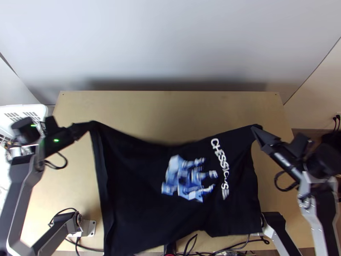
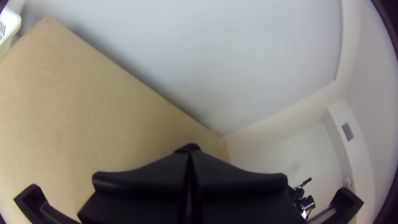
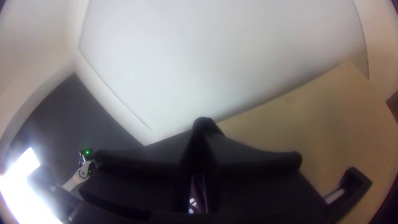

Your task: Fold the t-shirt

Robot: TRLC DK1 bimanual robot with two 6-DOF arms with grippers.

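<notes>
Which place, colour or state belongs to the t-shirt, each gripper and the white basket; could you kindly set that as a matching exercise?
1. T-shirt
2. Left gripper
3. Right gripper
4. White basket

A. Holding the cloth corner nearer the white lettering
B. By the table's left edge in the top view
C. Black, stretched between two grippers
D. Holding the upper corner farther from the lettering

Pairs: 1-C; 2-D; 3-A; 4-B

The shirt [image 1: 136, 192] spans the near middle of the desk [image 1: 170, 115], between the left pincer [image 1: 86, 127] at its far left corner and the right pincer [image 1: 257, 131] at its far right. Wall [image 1: 170, 42] behind; basket [image 1: 36, 109] beside the desk's left edge.
</notes>
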